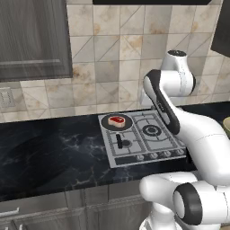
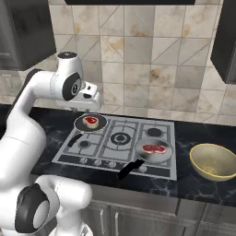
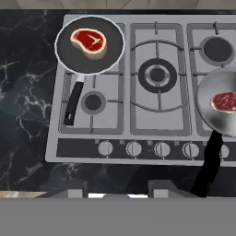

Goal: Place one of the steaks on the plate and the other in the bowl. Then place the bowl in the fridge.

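My tool [image 3: 117, 186] hangs empty, width unclear, above the knobs; nearest steak [image 3: 89, 42] lies ahead-left in its dark pan [image 3: 115, 44].

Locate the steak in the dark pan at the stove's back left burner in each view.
Left base view: steak, centre, beside the arm.
Right base view: steak, left of centre.
Hand view: steak, upper left.
Shared landmark: the big central burner.
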